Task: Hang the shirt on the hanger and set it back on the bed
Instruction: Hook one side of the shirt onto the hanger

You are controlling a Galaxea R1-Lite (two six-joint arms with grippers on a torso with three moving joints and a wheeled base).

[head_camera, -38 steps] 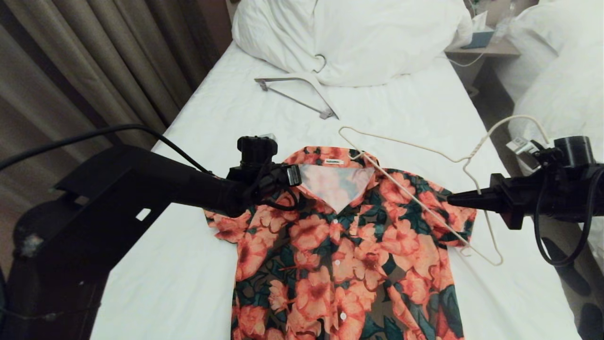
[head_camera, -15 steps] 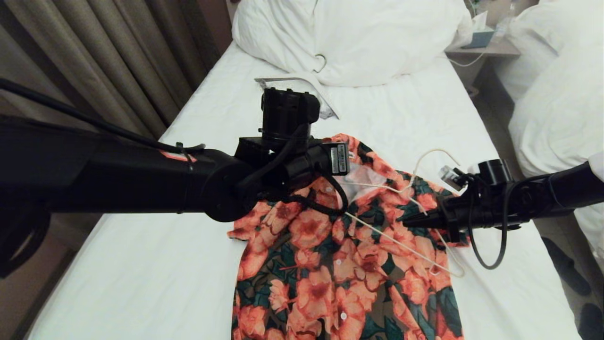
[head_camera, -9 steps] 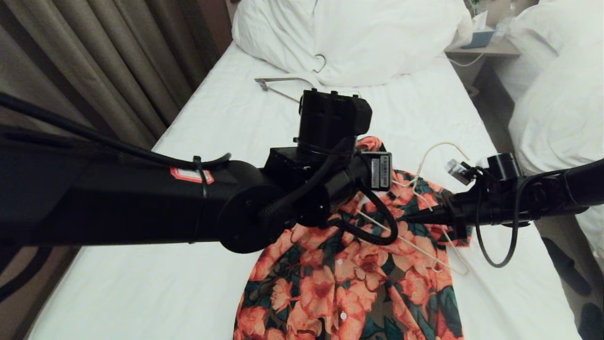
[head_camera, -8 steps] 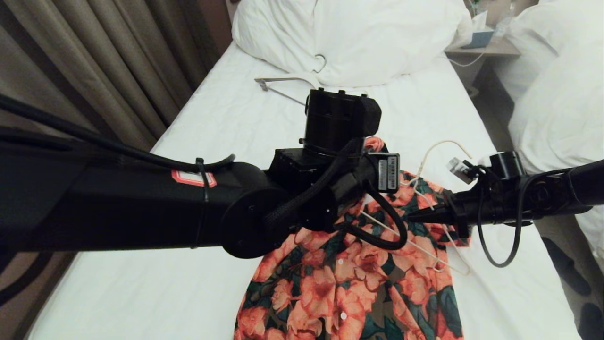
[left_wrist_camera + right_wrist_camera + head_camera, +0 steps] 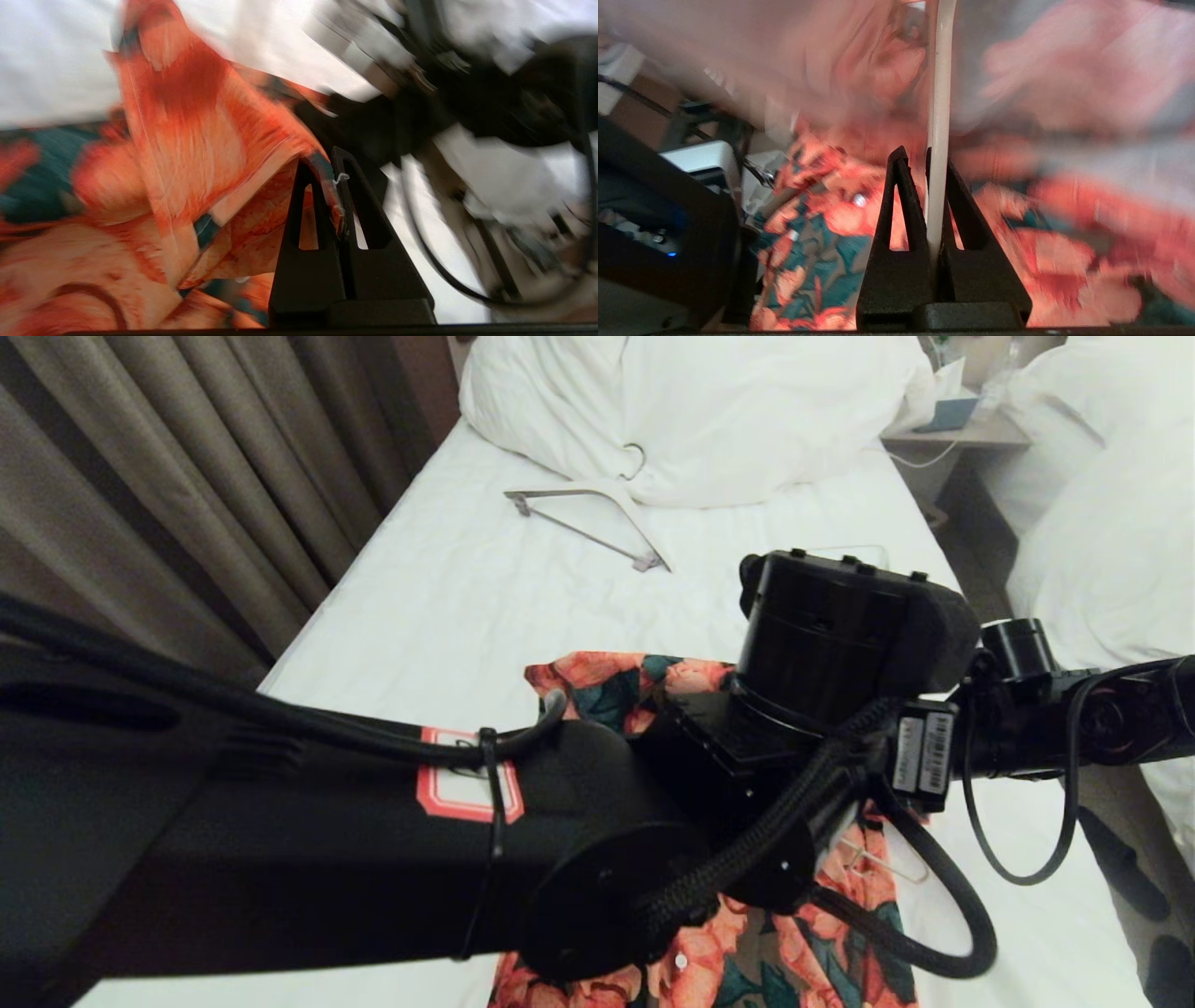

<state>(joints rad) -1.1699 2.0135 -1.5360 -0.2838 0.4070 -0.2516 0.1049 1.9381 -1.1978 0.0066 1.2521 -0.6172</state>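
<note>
Curtain (image 5: 187, 476) hangs along the far left, beside the bed (image 5: 448, 597). My left arm crosses the head view from the left, bulky and close to the camera, hiding most of the shirt (image 5: 616, 686). Left gripper (image 5: 332, 161): fingers pressed together on a fold of the shirt's flowered cloth, the edge pinched between the tips. The shirt lies on the white sheet, part of it lifted and bunched at my left wrist. Farther up the bed, a thicker white hanger (image 5: 583, 523) lies flat just below the pillows (image 5: 691, 411). Right arm comes in from the right, level over the bed's right side. Right gripper (image 5: 924, 161): clamped on the hanger (image 5: 937, 116), its thin cream wire running straight up from between the tips, over the shirt. At the far right stands a second white bed (image 5: 1102, 523).
</note>
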